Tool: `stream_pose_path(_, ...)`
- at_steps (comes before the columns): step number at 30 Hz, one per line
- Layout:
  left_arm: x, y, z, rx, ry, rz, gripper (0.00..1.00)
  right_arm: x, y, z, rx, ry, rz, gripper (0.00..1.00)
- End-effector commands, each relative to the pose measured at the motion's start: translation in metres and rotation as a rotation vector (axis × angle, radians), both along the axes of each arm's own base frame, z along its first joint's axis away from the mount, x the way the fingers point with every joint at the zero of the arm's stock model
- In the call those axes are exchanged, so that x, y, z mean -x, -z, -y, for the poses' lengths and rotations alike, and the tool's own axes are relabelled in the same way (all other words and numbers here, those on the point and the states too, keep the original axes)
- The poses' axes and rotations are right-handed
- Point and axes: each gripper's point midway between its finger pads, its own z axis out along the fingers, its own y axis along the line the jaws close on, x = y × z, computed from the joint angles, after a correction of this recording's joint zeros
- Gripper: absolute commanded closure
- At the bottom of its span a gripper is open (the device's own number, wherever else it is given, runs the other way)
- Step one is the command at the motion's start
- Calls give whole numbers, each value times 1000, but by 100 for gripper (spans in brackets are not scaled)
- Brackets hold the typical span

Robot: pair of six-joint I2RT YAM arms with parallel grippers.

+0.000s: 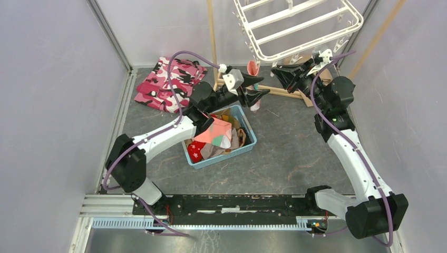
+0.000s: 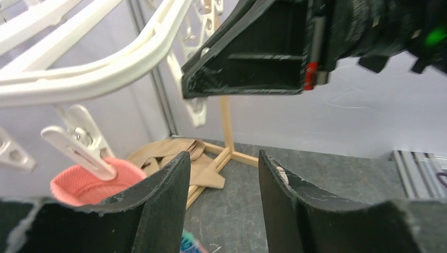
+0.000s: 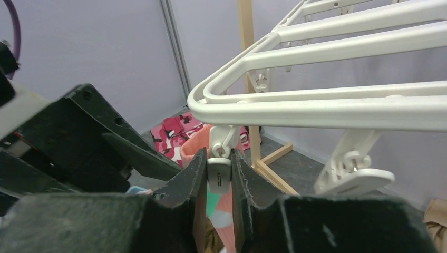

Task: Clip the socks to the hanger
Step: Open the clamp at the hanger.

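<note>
The white hanger [image 1: 300, 26] hangs at the back right and also shows in the right wrist view [image 3: 316, 105]. A salmon-pink sock [image 1: 253, 67] with teal and white patches hangs under its near-left corner. My right gripper [image 1: 276, 71] is shut on a white clip peg [image 3: 219, 176] to the right of that sock [image 3: 192, 150]. My left gripper [image 1: 262, 90] is open and empty beside the hanging sock [image 2: 84, 182]; its jaws stand wide apart [image 2: 224, 158]. A peg [image 2: 79, 145] lies against the sock's cuff. More socks [image 1: 213, 134] lie in the blue basket [image 1: 252, 138].
A pink camouflage garment [image 1: 168, 84] lies at the back left. A thin wooden pole stand [image 1: 212, 31] rises behind the basket, its base [image 1: 284, 90] on the table. A tan cloth [image 2: 174, 158] lies by the base. Grey walls enclose the sides.
</note>
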Motion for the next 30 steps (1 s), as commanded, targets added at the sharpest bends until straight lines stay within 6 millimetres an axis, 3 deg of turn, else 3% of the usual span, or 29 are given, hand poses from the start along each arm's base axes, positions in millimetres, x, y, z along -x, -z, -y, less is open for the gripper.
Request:
stream_pose_path(1,-28,-19,-3,38,-132,78,45,6,-20,-2,-44,-5,-8,91)
stream_pose_path(10,-46,-26,4,84,-166,63,52,1,-13,-4,-73,1,-69,92)
stream_pose_path(30,-47,-32,23,110,-161,54,58,-7,-9,-4,-108,39,-126,93)
